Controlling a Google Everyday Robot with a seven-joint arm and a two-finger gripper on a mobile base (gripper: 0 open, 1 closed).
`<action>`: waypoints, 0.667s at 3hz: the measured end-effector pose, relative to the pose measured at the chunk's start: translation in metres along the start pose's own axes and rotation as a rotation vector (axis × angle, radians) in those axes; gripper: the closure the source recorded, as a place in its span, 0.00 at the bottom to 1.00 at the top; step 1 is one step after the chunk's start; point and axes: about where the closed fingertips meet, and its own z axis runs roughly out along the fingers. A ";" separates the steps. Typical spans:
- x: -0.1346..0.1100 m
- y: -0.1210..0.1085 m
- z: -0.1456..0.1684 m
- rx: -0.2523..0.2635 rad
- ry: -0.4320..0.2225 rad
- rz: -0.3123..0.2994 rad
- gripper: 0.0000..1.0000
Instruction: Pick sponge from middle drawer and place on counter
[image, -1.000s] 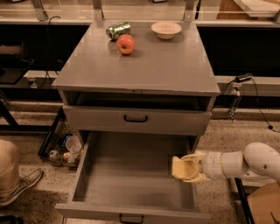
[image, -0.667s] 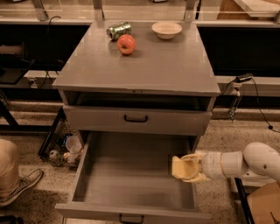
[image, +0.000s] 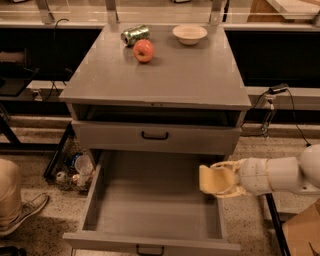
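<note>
The grey cabinet's deep middle drawer is pulled wide open and its floor is bare. My gripper reaches in from the right on a white arm, above the drawer's right wall, and is shut on the pale-yellow sponge, holding it lifted over the drawer's right side. The matte-grey counter lies above, well clear of the gripper.
On the counter's far part sit a red apple, a green can on its side and a cream bowl. A shut drawer front sits above the open one. A person's leg and shoe are at the lower left, clutter beside the cabinet.
</note>
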 end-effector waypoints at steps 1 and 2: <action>-0.048 -0.033 -0.040 0.067 0.002 -0.114 1.00; -0.072 -0.071 -0.071 0.136 -0.041 -0.153 1.00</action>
